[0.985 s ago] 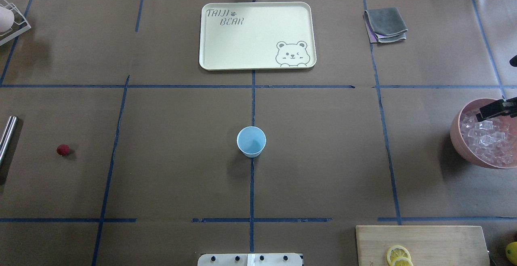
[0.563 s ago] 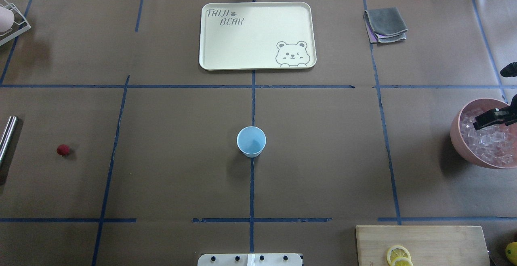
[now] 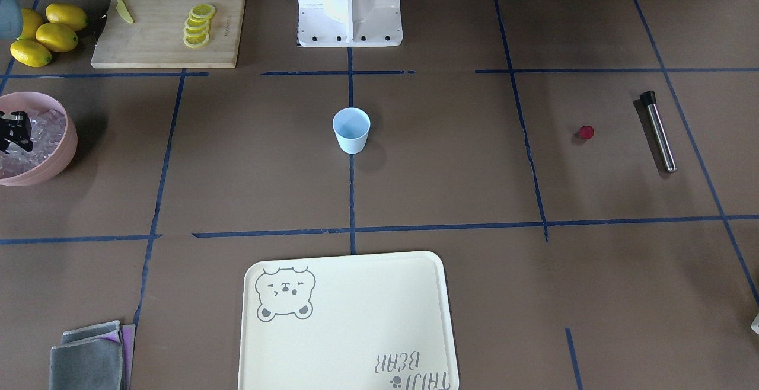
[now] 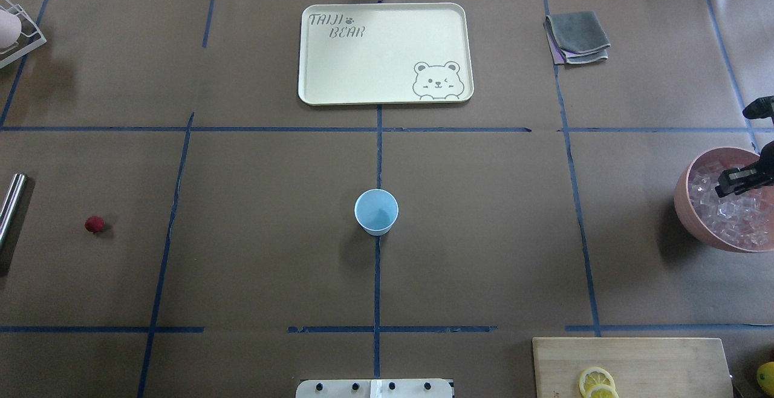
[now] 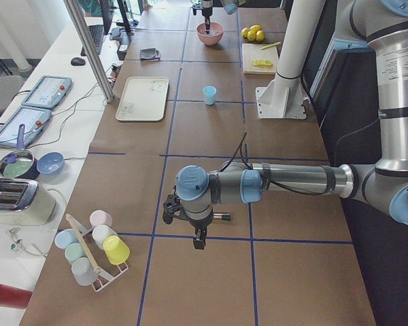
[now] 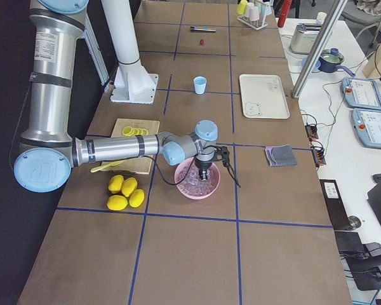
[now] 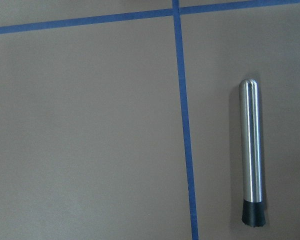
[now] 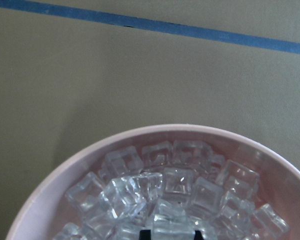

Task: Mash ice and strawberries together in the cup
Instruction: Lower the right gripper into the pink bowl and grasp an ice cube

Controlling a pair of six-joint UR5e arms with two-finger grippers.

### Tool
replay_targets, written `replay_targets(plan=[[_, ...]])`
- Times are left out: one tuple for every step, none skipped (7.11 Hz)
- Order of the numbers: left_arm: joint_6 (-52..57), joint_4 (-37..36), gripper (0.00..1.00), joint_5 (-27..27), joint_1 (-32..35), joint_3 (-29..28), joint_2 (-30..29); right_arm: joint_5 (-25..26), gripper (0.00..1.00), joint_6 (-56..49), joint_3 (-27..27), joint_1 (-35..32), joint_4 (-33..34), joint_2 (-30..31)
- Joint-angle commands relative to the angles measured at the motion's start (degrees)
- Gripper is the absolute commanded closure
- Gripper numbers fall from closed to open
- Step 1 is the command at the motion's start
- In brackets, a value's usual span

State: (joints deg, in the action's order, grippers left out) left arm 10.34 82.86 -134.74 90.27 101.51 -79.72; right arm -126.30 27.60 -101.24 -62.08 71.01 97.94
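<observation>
Sunk lower since a second ago, my right claw (image 4: 739, 182) noses into the ice (image 4: 725, 213) in the pink bowl (image 4: 686, 210), half open, whether it is closing impossible to tell; picking ice is the step, and next it must pinch one cube and carry it to the empty blue cup (image 4: 376, 212).

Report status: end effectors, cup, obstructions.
Right end effector down at ice in pink bowl, half open, grip unclear; left end effector near muddler, state unclear. Cup empty, strawberry on table. Nothing between bowl and cup.
</observation>
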Motion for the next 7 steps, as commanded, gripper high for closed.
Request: replay_targets(plan=[[0.0, 0.0, 0.00, 0.0, 0.0, 0.0, 0.0, 0.0, 0.87, -0.1, -0.4, -0.1, 0.0, -0.5], [0.0, -0.1, 0.00, 0.0, 0.0, 0.0, 0.0, -0.1, 0.87, -0.1, -1.6, -1.3, 0.0, -1.5], [-0.1, 0.0, 0.00, 0.0, 0.0, 0.0, 0.0, -0.3, 0.87, -0.2, -4.4, -2.6, 0.1, -2.9], [0.0, 0.0, 0.00, 0.0, 0.0, 0.0, 0.0, -1.1, 0.87, 0.0, -7.5, -2.6, 0.1, -4.8], [0.0, 0.0, 0.00, 0.0, 0.0, 0.0, 0.0, -2.3, 0.87, 0.6, -9.1, -2.3, 0.2, -6.8], [0.0, 0.0, 0.00, 0.0, 0.0, -0.1, 0.0, -4.2, 0.88, 1.5, -9.7, 0.4, 0.1, -9.9], [0.0, 0.0, 0.00, 0.0, 0.0, -0.1, 0.0, -4.1, 0.89, 8.0, -9.6, 3.9, 0.3, -13.3]])
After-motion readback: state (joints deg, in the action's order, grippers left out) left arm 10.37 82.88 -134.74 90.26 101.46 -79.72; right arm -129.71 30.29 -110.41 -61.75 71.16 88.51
